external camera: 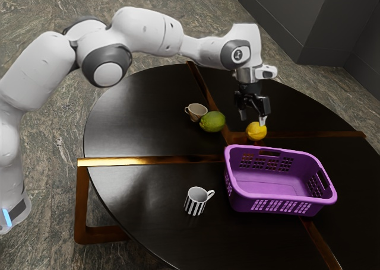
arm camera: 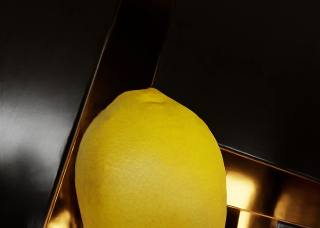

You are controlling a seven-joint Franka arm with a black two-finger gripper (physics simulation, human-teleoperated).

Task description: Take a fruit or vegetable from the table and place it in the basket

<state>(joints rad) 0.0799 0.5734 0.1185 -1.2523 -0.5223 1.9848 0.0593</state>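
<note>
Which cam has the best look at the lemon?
Wrist view: the lemon is large and close there, with its pointed tip and skin plain, though the picture's lower edge cuts it off. The exterior view shows it much smaller, just below the open gripper and near the basket, so use that for its position.

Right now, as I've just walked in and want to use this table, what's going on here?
A robot arm has its open pincer at the lemon, probably about to pick it up. The lemon is on the table, outside the purple basket. A green fruit sits by a small cup.
</note>
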